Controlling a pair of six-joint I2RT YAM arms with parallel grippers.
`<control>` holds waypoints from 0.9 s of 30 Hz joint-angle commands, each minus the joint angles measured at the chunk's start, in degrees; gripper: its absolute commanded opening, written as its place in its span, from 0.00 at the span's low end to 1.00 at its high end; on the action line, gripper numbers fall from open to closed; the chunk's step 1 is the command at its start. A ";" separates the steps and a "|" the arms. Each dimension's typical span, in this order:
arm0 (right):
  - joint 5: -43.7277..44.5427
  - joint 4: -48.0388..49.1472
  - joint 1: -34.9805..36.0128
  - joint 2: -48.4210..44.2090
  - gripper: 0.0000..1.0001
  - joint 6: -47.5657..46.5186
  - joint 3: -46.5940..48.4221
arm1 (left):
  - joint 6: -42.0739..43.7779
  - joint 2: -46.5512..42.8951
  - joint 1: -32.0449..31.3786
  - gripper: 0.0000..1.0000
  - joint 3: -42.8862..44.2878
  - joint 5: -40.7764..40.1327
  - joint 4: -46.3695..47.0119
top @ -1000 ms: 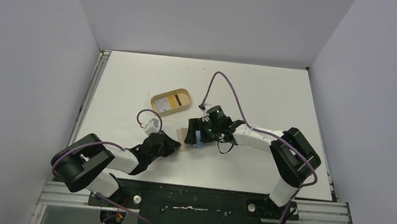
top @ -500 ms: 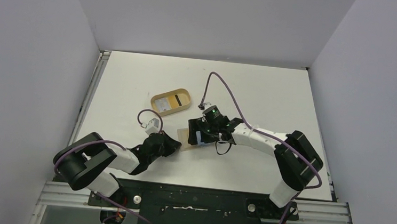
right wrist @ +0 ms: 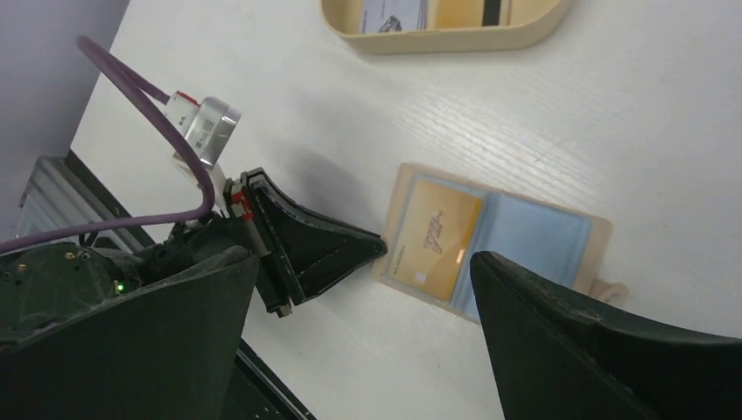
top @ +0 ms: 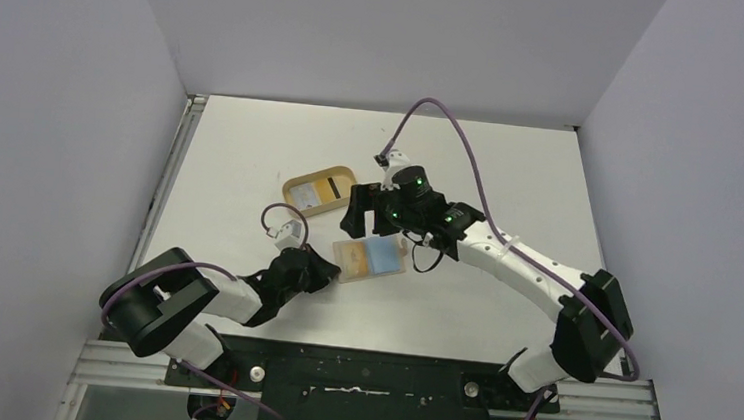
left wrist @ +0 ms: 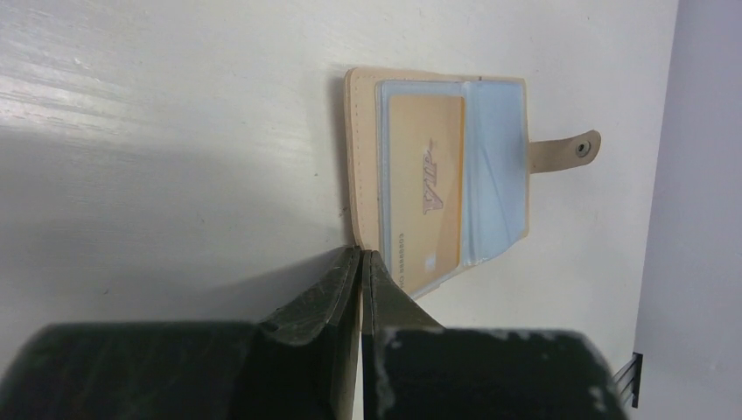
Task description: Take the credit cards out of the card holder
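The tan card holder (top: 372, 258) lies open on the table, snap tab (left wrist: 569, 149) at its far side. A gold credit card (left wrist: 424, 192) in a clear sleeve and an empty light blue sleeve (left wrist: 499, 175) show; both also show in the right wrist view, gold (right wrist: 435, 234) and blue (right wrist: 534, 241). My left gripper (top: 328, 267) is shut, its tips (left wrist: 360, 255) pinching the holder's near corner (left wrist: 367, 236). My right gripper (top: 379, 223) is open and empty, raised above the holder (right wrist: 494, 241), its jaws (right wrist: 363, 332) wide apart.
An oval tan tray (top: 322, 188) with yellow inside stands behind the holder and holds a white and a yellow item; its rim shows in the right wrist view (right wrist: 455, 39). The table's near edge and metal rail lie just behind the left arm.
My right gripper has lifted off the holder and moved back and up, jaws open. The holder now lies uncovered with its card showing. The left gripper has stayed put.
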 commanded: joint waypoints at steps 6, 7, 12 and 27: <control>-13.24 9.85 -1.29 10.77 0.97 3.40 -2.15 | 2.84 2.02 -0.02 0.00 0.87 1.82 -4.21; -13.30 10.66 -1.53 11.23 0.97 3.58 -2.35 | 2.94 2.15 -0.03 0.00 0.85 1.98 -3.98; -14.25 11.77 -2.77 14.71 0.95 3.70 -2.42 | 3.09 2.52 -0.14 0.00 0.76 2.50 -3.27; -12.33 15.98 -4.31 18.52 0.95 4.97 -7.45 | 3.85 2.99 -0.15 0.00 1.32 2.83 -3.55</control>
